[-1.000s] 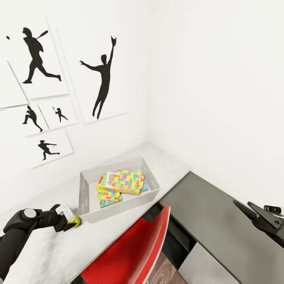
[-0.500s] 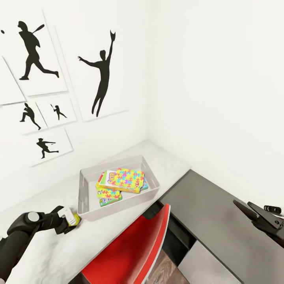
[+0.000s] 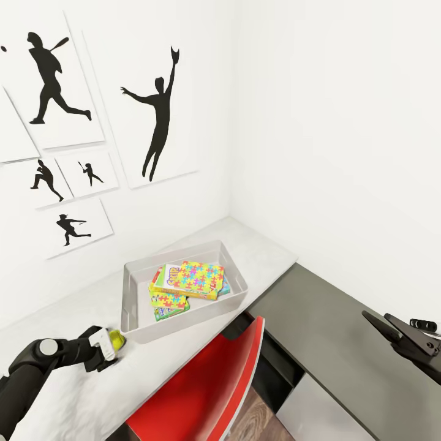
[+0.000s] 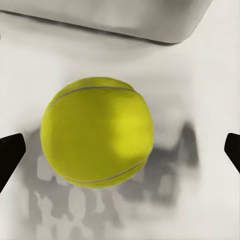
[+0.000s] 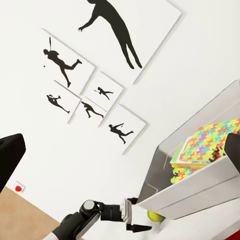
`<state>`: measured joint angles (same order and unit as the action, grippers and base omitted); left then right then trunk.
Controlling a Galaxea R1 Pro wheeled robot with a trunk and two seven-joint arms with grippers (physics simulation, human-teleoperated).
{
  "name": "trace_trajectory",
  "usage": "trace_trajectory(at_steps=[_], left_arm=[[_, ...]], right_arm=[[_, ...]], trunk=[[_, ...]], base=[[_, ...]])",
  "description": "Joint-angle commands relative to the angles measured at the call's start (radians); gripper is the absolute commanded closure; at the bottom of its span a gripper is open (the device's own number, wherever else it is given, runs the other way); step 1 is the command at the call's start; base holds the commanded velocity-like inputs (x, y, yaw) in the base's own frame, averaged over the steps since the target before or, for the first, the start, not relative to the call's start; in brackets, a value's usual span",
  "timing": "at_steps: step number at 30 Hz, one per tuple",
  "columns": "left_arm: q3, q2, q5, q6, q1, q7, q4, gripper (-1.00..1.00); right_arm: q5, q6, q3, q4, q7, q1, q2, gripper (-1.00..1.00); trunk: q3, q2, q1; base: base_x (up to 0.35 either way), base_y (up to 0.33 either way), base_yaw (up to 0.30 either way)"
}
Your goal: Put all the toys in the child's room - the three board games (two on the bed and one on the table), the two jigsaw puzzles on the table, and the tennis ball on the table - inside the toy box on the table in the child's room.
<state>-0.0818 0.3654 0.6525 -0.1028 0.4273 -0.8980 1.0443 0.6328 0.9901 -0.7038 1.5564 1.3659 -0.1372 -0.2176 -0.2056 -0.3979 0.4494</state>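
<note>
Bright even render; soft blotchy shadow under tennis ball (image 4: pixel 97 138)

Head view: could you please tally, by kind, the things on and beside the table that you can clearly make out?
Toy box: 1
Mosaic-patterned boxes, both inside the toy box: 2
Tennis ball: 1
Red chair: 1
Total: 5
Other printed boxes lie under the mosaic ones, too hidden to count.
</note>
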Motion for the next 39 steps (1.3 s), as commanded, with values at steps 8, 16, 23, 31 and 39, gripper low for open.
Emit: trace_trajectory(at_steps=[8,16,23,31,39], left_arm=[[-0.002,0.0,0.001,0.009,0.001,0.046,-0.015,-1.0],[-0.002,0.001,0.001,0.01,0.001,0.051,-0.016,-1.0],[-0.004,0.0,-0.001,0.009,0.001,0.054,-0.016,-1.0],[-0.004,-0.002,-0.001,0.009,0.001,0.056,-0.017,-1.0],[-0.004,-0.002,-0.002,0.009,0.001,0.073,-0.017,-1.0]], right_arm=[[0.002,0.007,0.0,0.0,0.001,-0.001,0.0,-1.0],[0.002,0.007,0.0,-0.001,0.001,-0.001,0.0,-1.0],[0.001,0.007,0.0,0.0,0.001,-0.001,0.0,-1.0],[0.001,0.007,0.0,-0.001,0.001,-0.001,0.0,-1.0],[0.001,0.007,0.0,-0.001,0.001,-0.001,0.0,-1.0]], trunk=[[-0.002,-0.002,0.001],[-0.002,-0.002,0.001],[-0.002,-0.002,0.001],[-0.003,-0.002,0.001],[-0.01,-0.002,0.001]], base=[[0.0,0.0,0.0],[0.0,0.0,0.0],[0.0,0.0,0.0],[0.0,0.0,0.0],[0.0,0.0,0.0]])
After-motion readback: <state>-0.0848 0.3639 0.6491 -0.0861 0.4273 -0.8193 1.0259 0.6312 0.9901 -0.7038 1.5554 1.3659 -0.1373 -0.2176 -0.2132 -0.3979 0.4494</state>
